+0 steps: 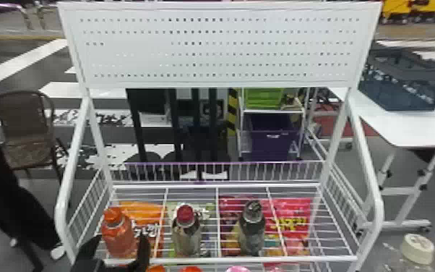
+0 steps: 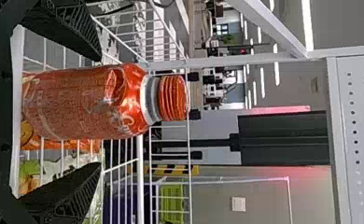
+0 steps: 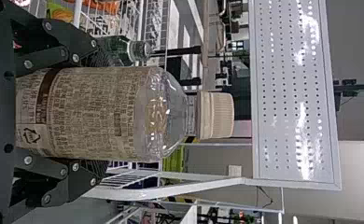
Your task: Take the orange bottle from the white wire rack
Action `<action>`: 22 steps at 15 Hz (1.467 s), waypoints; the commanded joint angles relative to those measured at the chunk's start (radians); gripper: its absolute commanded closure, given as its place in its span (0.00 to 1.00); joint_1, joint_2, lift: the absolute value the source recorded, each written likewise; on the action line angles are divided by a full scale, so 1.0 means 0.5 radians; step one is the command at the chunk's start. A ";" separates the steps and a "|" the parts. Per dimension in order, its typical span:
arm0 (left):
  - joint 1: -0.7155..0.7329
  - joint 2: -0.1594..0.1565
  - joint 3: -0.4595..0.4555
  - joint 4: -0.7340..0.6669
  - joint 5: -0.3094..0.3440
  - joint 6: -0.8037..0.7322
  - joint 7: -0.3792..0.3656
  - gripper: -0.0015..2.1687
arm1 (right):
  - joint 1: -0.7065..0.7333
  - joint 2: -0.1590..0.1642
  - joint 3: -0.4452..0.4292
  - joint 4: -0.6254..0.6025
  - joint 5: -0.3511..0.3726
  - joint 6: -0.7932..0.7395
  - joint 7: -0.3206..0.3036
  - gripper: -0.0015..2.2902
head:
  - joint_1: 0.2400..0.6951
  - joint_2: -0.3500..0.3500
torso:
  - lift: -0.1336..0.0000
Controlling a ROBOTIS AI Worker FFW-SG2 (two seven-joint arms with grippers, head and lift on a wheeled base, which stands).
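Observation:
The orange bottle (image 1: pixel 120 235) stands upright at the left end of the white wire rack (image 1: pixel 227 259), and my left gripper (image 1: pixel 113 253) has one finger on each side of it. In the left wrist view the orange bottle (image 2: pixel 91 102) is between the spread fingers of my left gripper (image 2: pixel 98 112), with gaps on both sides. My right gripper is off the rack's right side, where a clear bottle with a cream cap (image 1: pixel 417 249) shows. In the right wrist view my right gripper (image 3: pixel 103 112) is shut on that labelled clear bottle (image 3: pixel 96 112).
A red-capped bottle (image 1: pixel 186 231) and a dark-capped bottle (image 1: pixel 252 229) stand farther right on the rack. Snack bags (image 1: pixel 292 220) show below the wires. White side rails (image 1: pixel 70 173) and a perforated panel (image 1: pixel 220 47) frame the rack.

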 commanded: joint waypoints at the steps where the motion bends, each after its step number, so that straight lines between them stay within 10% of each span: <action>1: -0.083 0.000 0.003 0.083 0.010 -0.003 0.001 0.04 | -0.007 0.002 -0.012 0.002 0.000 0.020 0.000 0.48 | 0.57 0.50 | 1.00; 4: -0.141 0.012 0.003 0.126 0.010 -0.003 -0.003 0.17 | -0.007 0.002 -0.021 0.002 -0.003 0.020 0.000 0.48 | 0.57 0.50 | 1.00; 6: -0.135 0.012 0.015 0.098 0.044 -0.003 0.019 0.71 | -0.007 0.002 -0.021 0.002 0.000 0.020 0.000 0.48 | 0.57 0.50 | 1.00; 8: -0.095 0.018 0.018 0.052 0.065 0.004 0.056 0.99 | -0.001 0.002 -0.018 -0.007 0.000 0.020 0.000 0.48 | 0.57 0.50 | 1.00; 22: 0.844 0.126 0.276 -1.687 0.059 0.856 0.071 0.99 | 0.107 0.002 0.019 -0.060 -0.009 -0.121 0.006 0.48 | 0.57 0.50 | 1.00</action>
